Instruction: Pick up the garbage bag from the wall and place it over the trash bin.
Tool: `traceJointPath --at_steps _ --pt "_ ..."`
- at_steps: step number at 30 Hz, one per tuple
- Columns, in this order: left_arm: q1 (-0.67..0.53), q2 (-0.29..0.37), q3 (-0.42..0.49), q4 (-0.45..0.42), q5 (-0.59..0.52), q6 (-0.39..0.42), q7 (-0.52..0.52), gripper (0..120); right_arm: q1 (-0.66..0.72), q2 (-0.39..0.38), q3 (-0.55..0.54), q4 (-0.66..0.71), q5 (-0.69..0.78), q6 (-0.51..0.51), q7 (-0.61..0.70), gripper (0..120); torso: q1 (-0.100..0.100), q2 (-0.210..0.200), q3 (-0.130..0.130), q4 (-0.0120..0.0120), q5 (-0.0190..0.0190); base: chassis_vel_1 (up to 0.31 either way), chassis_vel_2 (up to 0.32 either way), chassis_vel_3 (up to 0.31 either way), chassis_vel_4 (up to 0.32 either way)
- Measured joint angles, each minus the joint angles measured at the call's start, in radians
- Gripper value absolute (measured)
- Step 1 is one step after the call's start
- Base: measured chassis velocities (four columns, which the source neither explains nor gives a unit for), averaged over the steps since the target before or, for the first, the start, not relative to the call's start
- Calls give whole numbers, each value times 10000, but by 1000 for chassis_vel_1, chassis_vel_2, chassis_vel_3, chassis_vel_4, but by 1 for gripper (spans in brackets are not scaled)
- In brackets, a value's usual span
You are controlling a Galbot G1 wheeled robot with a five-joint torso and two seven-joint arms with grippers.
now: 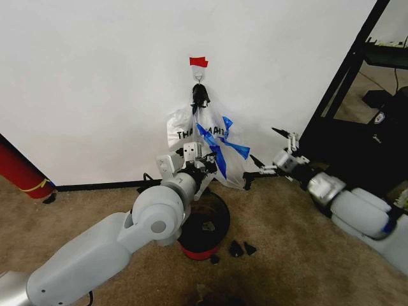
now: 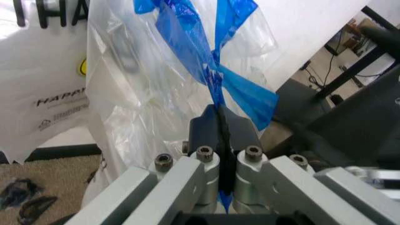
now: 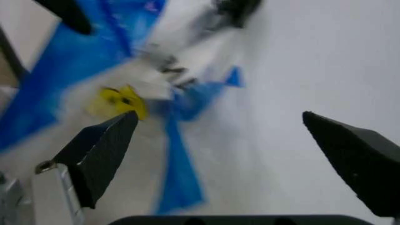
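Note:
The garbage bag point(image 1: 223, 150), clear crinkly plastic with blue strips, hangs from a small hook under red tape point(image 1: 198, 62) on the white wall point(image 1: 95, 76). The bag point(image 1: 180, 132) has black lettering. My left gripper point(image 1: 195, 157) is at the bag's lower part, just above the trash bin point(image 1: 220, 217), a round black bin with a red base. In the left wrist view this gripper point(image 2: 219, 133) is shut on a blue strip of the garbage bag point(image 2: 144, 79). My right gripper point(image 1: 262, 157) stands open just right of the bag, and its wrist view shows the open gripper point(image 3: 228, 140) facing the blue strips point(image 3: 178, 178).
A black shelf frame point(image 1: 347, 83) stands close at the right, by the right arm. A red cylinder point(image 1: 18, 167) leans at the far left. Dark scraps point(image 1: 241, 248) lie on the brown carpet next to the bin. A black baseboard point(image 1: 95, 186) runs along the wall.

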Motion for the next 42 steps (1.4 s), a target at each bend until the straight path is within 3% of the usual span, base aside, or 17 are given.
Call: traceJointPath --at_steps 5,10,15,22,33,42 --pt "-67 11 -35 -5 -23 -19 2 0 1368 907 -1518 -611 -605 -638 -60 83 1 0 1 2 3 0 0 0 0" --pt "84 40 -115 -50 -10 -26 5 0 1355 903 -1571 -603 -349 -1209 28 82 1 0 -1 -5 2 0 0 0 0" --pt "199 36 -126 -38 30 -30 29 0 1400 885 -1605 -614 -111 -1575 126 68 1 0 -1 -6 1 0 0 0 0" --pt "170 76 -135 -64 37 -32 51 0 1668 1157 -1790 -929 30 -1916 212 38 0 0 -1 -2 2 0 0 0 0" --pt "188 79 -156 -91 27 -42 81 0 2040 1554 -2092 -1235 669 -2283 686 1 0 0 0 -1 2 0 0 0 0" --pt "261 212 -297 -117 160 -113 182 0 1366 1693 -1356 -928 1533 -2154 1556 0 0 0 -1 -2 2 0 0 0 0"
